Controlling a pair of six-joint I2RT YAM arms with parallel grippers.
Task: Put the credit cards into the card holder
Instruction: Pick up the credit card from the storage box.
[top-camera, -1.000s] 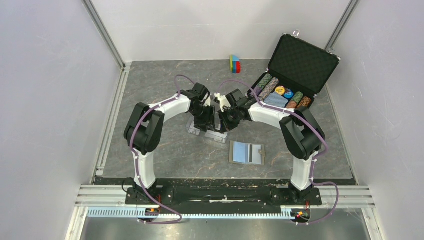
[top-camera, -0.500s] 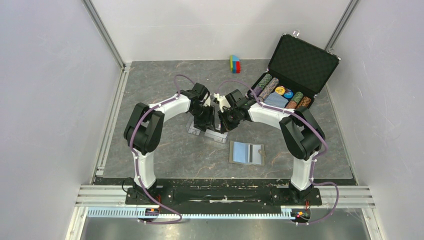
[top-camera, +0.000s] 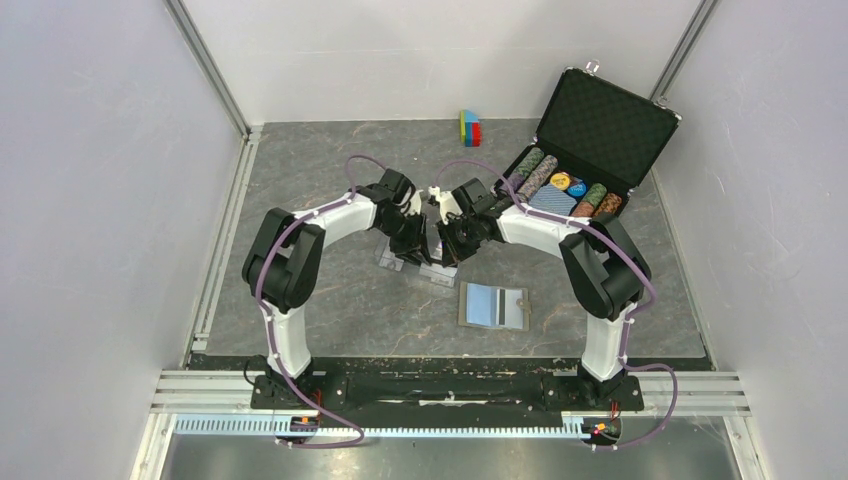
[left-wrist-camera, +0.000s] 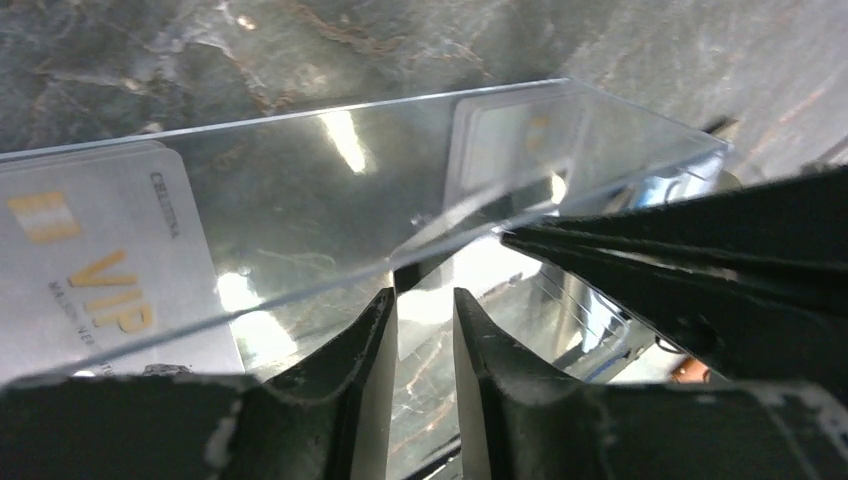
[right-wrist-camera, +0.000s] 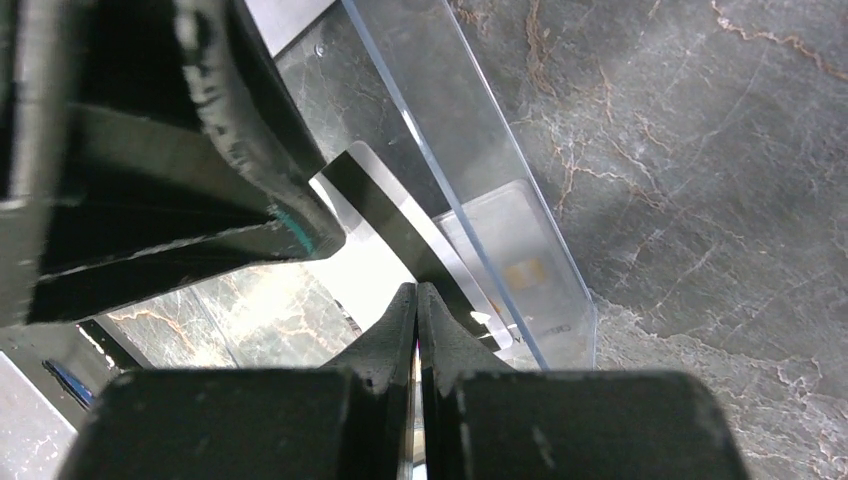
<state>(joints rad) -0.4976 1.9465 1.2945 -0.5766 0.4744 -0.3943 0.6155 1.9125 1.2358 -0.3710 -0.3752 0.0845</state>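
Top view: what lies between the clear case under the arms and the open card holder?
Nothing: only a narrow strip of bare tabletop separates the clear case from the card holder, seen in the top view.

Your left gripper reached inward, jaws narrowly parted | your right gripper faced it closely, jaws pressed together

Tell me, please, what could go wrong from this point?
1. The left gripper and right gripper sit very close together at the clear case; a small move could make them collide.
2. The striped card stands tilted out of the case and might slip or bend.
3. The case looks light and could slide or lift, shifting the VIP card.
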